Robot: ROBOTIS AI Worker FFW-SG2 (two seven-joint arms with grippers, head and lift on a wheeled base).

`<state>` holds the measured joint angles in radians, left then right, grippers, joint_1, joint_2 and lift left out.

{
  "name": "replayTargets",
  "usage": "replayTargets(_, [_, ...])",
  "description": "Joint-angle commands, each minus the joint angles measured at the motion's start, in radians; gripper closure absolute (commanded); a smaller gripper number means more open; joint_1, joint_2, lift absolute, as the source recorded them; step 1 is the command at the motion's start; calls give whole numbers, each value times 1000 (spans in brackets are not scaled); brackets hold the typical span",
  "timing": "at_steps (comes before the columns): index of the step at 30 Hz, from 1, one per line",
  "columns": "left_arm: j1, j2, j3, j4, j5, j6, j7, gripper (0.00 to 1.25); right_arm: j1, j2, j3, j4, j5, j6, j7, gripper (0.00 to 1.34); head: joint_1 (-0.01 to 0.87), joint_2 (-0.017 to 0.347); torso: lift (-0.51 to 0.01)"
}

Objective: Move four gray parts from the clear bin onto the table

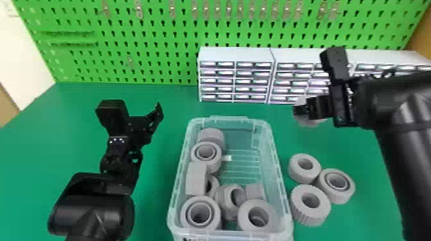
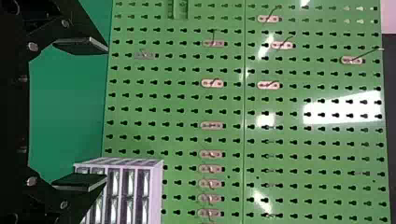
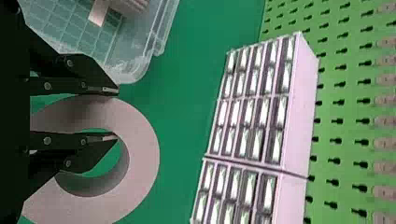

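In the head view my right gripper (image 1: 303, 110) is beyond the right side of the clear bin (image 1: 278, 160), at a gray part (image 1: 310, 122). The right wrist view has that right gripper (image 3: 116, 113) shut on the wall of the gray ring (image 3: 142, 154), one finger inside its hole and one outside. Three gray parts (image 1: 310, 205) sit close together on the table right of the bin. Several more gray parts (image 1: 196, 179) lie inside the bin, mostly left and near. My left gripper (image 1: 154, 119) stands left of the bin; in the left wrist view the left gripper (image 2: 106, 114) is open.
White drawer cabinets (image 1: 236, 77) stand at the back, centre to right, behind the right gripper. A green pegboard (image 1: 154, 38) with metal hooks rises behind the green table (image 1: 80, 128). The bin's raised walls stand between the two arms.
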<state>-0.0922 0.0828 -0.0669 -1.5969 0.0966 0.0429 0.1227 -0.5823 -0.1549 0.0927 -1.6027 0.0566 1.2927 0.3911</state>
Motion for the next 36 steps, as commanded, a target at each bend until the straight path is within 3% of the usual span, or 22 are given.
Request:
replayTargets(1, [0,0,-1,0,0,0,0,294,22,0,-54,0,17,2,0,1023,693,72,-52])
replayTargets(20, [-6,0,-5,0,2,0,0,295,81,-8,-202,0,109,-7,0,1023,693,72,-52])
replayTargets(36, [-9,0,-8,0,2,0,0,294,133,-12,-327,49,158,-32,0,1023,693,72,-52])
